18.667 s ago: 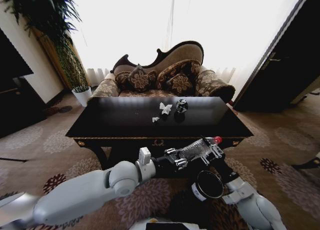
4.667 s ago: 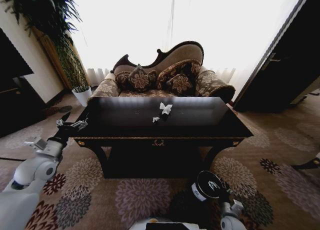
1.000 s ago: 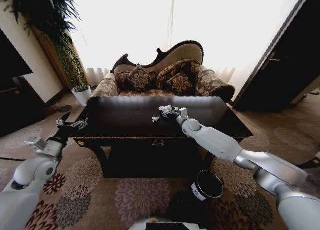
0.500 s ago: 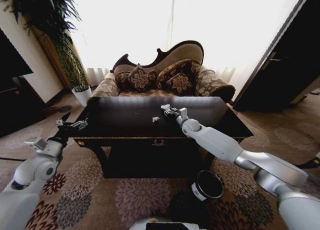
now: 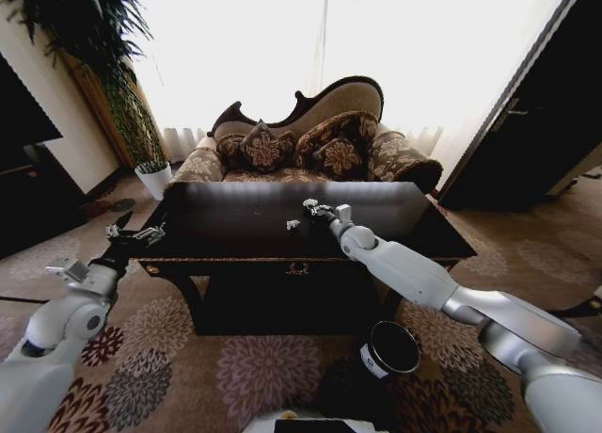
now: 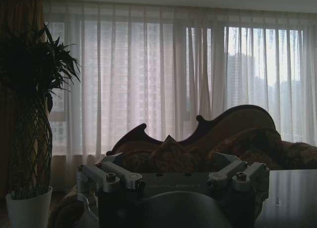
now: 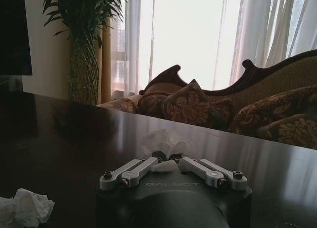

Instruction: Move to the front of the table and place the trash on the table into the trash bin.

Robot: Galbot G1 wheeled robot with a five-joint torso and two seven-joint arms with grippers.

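The glossy black table (image 5: 235, 216) stands right in front of me. My right gripper (image 5: 315, 208) reaches over its middle and is shut on a crumpled white tissue (image 5: 308, 203); in the right wrist view the fingertips (image 7: 157, 161) pinch the tissue (image 7: 161, 139) just above the tabletop (image 7: 74, 129). A smaller tissue piece (image 5: 293, 225) lies on the table a little to the left, and shows again as a tissue piece (image 7: 25, 207) in the right wrist view. The black trash bin (image 5: 390, 350) stands on the carpet below the table's front right. My left gripper (image 5: 132, 233) hangs open beside the table's left end.
A patterned sofa (image 5: 301, 141) with cushions stands behind the table. A white plant pot (image 5: 153, 177) with a tall plant sits at the back left. A dark cabinet (image 5: 28, 169) is on the left and a dark door (image 5: 527, 141) on the right. Floral carpet lies all around.
The right gripper has closed on the larger tissue, which now looks bunched between the fingers. Compared with the earliest frame, the can has left the table and the left arm has swung out left.
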